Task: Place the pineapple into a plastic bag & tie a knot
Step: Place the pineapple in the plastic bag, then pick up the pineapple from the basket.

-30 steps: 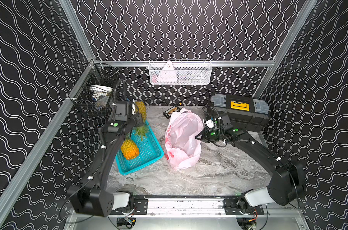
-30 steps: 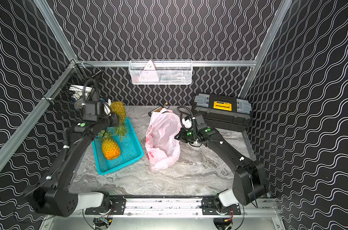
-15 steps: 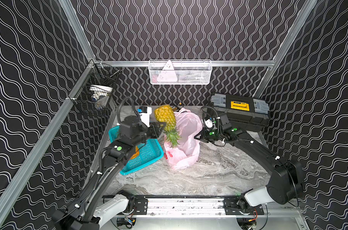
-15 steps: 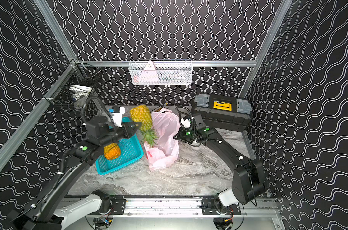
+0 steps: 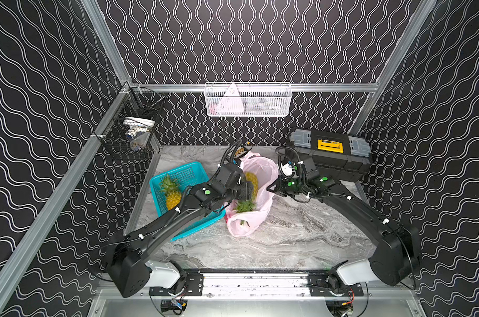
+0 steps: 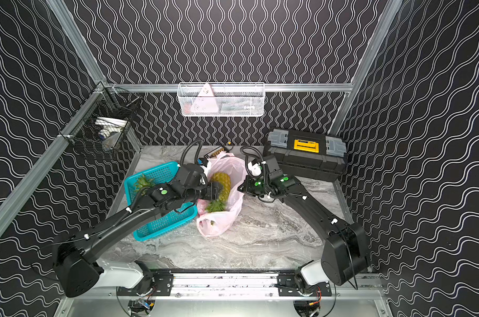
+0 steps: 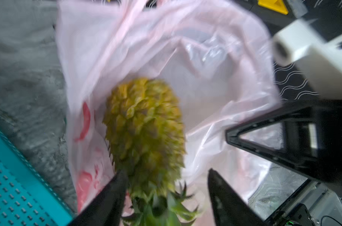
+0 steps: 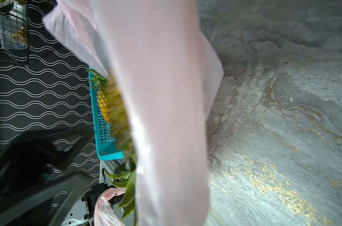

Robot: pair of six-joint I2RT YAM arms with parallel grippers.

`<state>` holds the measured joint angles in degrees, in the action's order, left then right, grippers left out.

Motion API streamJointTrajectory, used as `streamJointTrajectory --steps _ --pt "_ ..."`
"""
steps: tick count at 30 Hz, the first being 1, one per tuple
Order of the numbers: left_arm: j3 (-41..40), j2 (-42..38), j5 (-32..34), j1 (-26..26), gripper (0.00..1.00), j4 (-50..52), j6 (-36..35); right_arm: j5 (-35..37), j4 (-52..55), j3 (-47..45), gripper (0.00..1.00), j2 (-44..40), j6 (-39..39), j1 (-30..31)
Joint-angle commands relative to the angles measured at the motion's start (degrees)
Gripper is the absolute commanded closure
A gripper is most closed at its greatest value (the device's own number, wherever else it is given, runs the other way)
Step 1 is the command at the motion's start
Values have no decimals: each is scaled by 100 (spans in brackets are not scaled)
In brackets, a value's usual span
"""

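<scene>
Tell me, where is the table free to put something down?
Widest free patch: the table between the bag and the front rail. A smaller one lies behind the basket, by the back wall. Crowded: the middle, where left gripper and right gripper meet at the bag, and the toolbox corner.

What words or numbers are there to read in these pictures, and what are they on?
No text can be read in any view.
Yellow label on the black toolbox: dark print, too small to read.
Red prints on the plastic bag: blurred shapes, no letters to make out.
White triangle in the white wire basket: no marks that can be read.
</scene>
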<state>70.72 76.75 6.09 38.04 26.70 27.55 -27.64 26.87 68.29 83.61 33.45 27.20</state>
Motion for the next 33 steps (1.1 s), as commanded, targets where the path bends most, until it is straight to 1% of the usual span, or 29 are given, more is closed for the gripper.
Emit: streamJointTrajectory --steps 1,3,4,6,7,8,9,10,12,14,16,17,20,23,26,28,31,33 --pt "272 -178 682 -5 17 507 -474 35 -1 17 100 70 -5 14" --pt "424 -251 853 -3 16 774 -626 -18 -62 -4 100 109 10 14" --pt "476 -309 1052 -2 16 935 -662 -35 -98 -17 100 135 16 22" --pt "510 -452 1714 -37 14 1227 -717 -48 -104 -19 100 151 -1 16" --pt "470 -547 2164 -114 9 1372 -682 -57 -103 -26 100 155 -14 22" --pt "383 -654 2539 -299 4 1469 -650 -74 -103 -27 100 155 -31 19" --pt "271 -752 2682 -555 1 1497 -642 -84 -102 -36 100 145 -51 22" --pt "103 -873 2652 -969 1 1448 -684 -97 -118 -58 100 138 -58 18" --pt "-190 -995 2179 -2019 1 1333 -698 -153 -171 -104 100 129 -50 18" --pt "-423 -916 1742 -2981 1 1206 -697 -223 -255 -156 100 113 -28 22" --pt "-528 -631 1548 -3549 1 1126 -687 -291 -326 -189 100 145 2 30" --pt "-531 -430 1470 -3750 1 1110 -676 -324 -353 -193 100 153 6 31" --pt "-599 84 1353 -4247 1 963 -633 -395 -397 -189 100 209 1 72" --pt "-734 437 1216 -4672 1 667 -657 -416 -477 -224 100 221 10 123" --pt "-605 987 1020 -5025 1 574 -602 -444 -565 -277 100 213 48 162" --pt "-477 1351 724 -5157 1 483 -543 -453 -602 -305 100 222 69 202" --pt "-342 1782 469 -5153 1 278 -555 -453 -630 -303 100 234 78 233" --pt "-256 2022 480 -5158 1 270 -558 -429 -638 -307 100 226 77 242"
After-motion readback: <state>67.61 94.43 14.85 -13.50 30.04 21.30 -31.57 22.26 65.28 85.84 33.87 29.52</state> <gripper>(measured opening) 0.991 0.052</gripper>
